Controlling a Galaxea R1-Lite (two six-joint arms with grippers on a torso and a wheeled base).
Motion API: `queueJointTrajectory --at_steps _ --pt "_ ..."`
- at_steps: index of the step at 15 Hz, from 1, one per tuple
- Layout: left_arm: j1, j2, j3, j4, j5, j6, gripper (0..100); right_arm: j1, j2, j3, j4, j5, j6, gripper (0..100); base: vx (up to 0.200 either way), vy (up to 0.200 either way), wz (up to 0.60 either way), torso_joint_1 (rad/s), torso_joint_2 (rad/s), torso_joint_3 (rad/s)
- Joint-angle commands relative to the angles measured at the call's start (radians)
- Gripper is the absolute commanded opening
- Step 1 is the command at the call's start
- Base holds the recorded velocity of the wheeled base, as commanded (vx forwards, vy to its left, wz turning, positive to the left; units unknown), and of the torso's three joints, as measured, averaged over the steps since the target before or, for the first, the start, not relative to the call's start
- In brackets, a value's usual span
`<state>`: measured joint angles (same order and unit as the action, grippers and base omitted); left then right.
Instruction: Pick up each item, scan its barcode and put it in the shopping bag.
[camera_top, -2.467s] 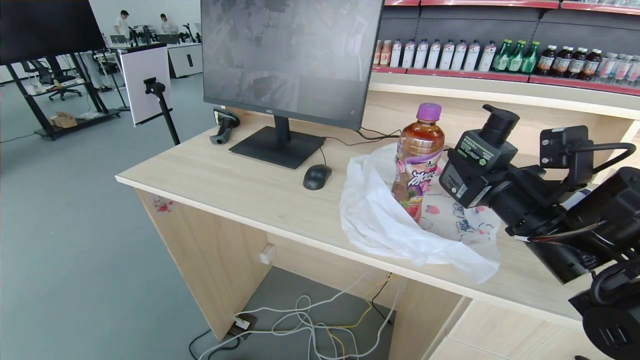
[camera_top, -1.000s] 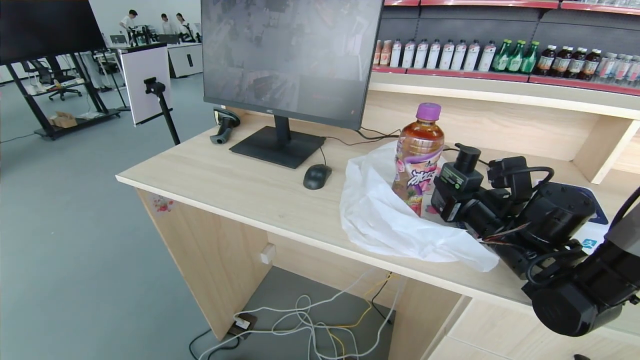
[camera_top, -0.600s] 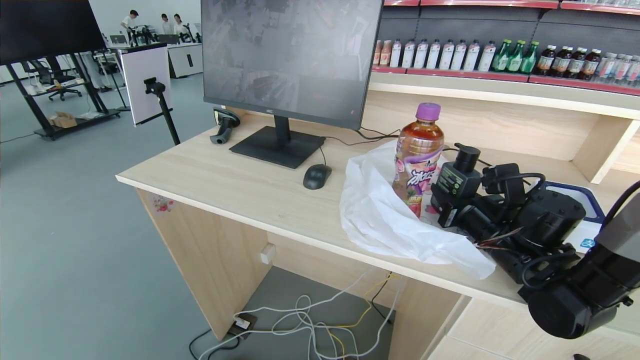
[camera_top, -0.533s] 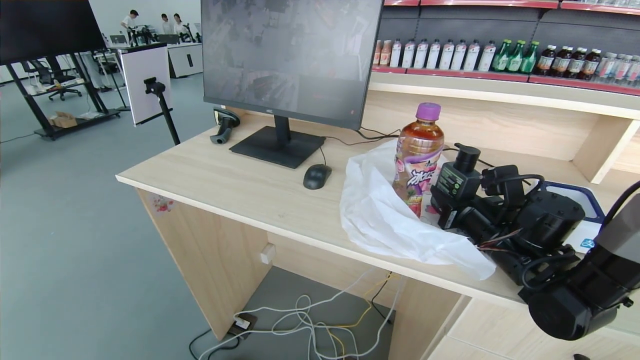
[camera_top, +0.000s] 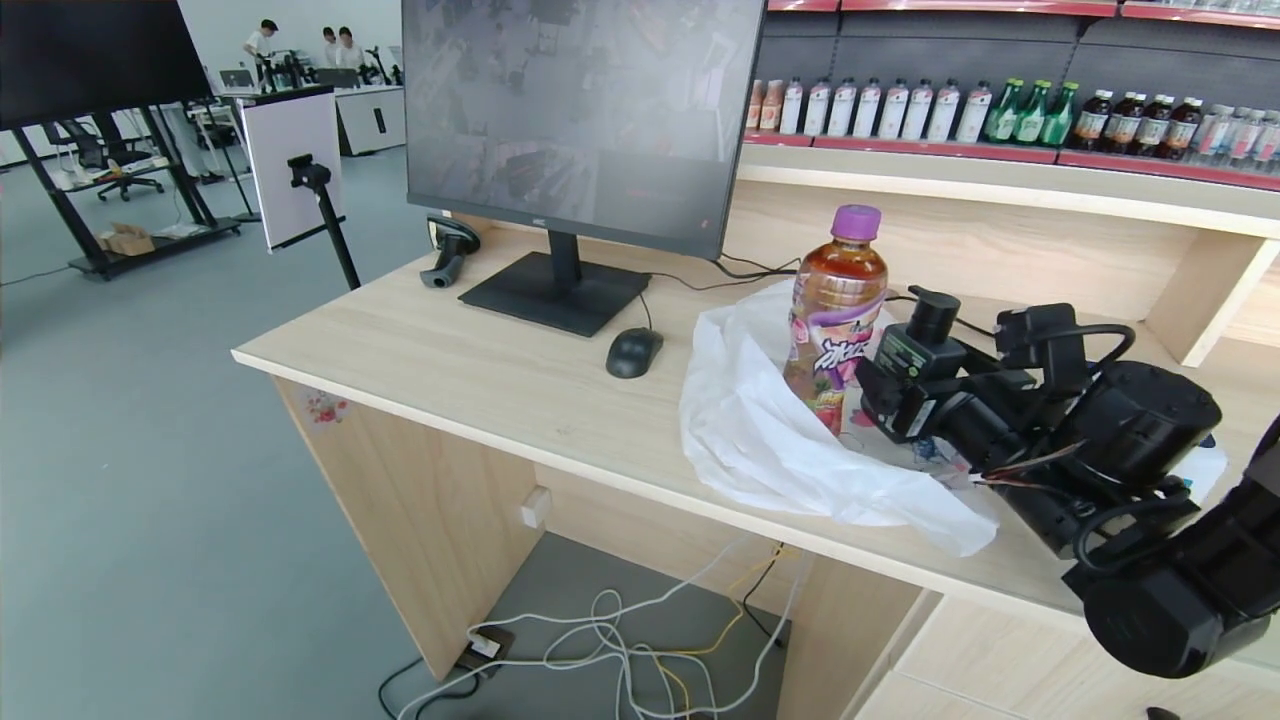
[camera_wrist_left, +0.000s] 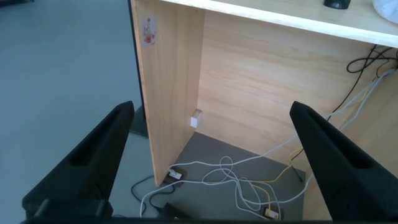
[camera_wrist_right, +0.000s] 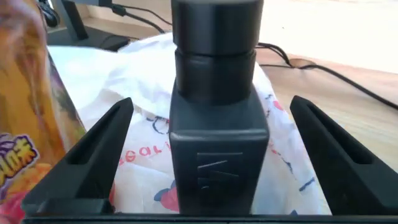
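One purple-capped drink bottle (camera_top: 835, 310) is standing in one shopping bag (camera_top: 760, 440); right gripper (camera_wrist_right: 211, 106) is straddling one black pump bottle (camera_top: 912, 360), fingers spread wide, left gripper (camera_wrist_left: 211, 109) is hanging open, empty

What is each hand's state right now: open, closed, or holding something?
Left hand: open, empty.
Right hand: open, its fingers either side of the black plastic pump bottle without clamping it.

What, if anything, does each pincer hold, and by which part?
Nothing is gripped. The left pincer is open and empty. The right pincer is open too: its fingers stand clear of the black bottle between them, at the shopping bag.
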<state>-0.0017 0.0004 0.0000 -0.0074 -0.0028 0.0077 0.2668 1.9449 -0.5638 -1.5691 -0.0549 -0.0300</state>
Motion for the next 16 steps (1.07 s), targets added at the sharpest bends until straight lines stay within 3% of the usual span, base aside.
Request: queueJointTrajectory --at_steps 1,4,7,9,11,14,16 --pt "0.0 0.0 0.0 0.0 0.0 0.0 100 0.0 -0.11 0.044 -0.002 0.0 0.001 100 0.0 0.0 0.0 0.0 0.0 0.0" --pt "0.0 0.0 0.0 0.001 0.0 0.0 100 0.0 -0.215 0.131 -0.002 0.0 0.001 100 0.0 0.0 0.0 0.0 0.0 0.0" --pt "0.0 0.0 0.0 0.001 0.0 0.0 100 0.0 -0.386 0.312 -0.002 0.0 0.028 100 0.0 0.0 0.0 0.0 0.0 0.0" --pt "0.0 0.0 0.0 0.001 0.0 0.0 100 0.005 -0.572 0.516 -0.002 0.018 0.091 100 0.0 0.0 0.0 0.0 0.0 0.0" --pt "0.0 0.0 0.0 0.001 0.0 0.0 100 0.005 -0.682 0.564 0.032 0.038 0.104 100 0.0 0.0 0.0 0.0 0.0 0.0" --pt "0.0 0.0 0.0 0.001 0.0 0.0 100 0.012 -0.876 0.564 0.362 0.041 0.107 100 0.0 0.0 0.0 0.0 0.0 0.0" --pt "0.0 0.0 0.0 0.003 0.0 0.002 100 0.135 -1.044 0.564 0.701 0.043 0.078 100 0.0 0.0 0.0 0.0 0.0 0.0"
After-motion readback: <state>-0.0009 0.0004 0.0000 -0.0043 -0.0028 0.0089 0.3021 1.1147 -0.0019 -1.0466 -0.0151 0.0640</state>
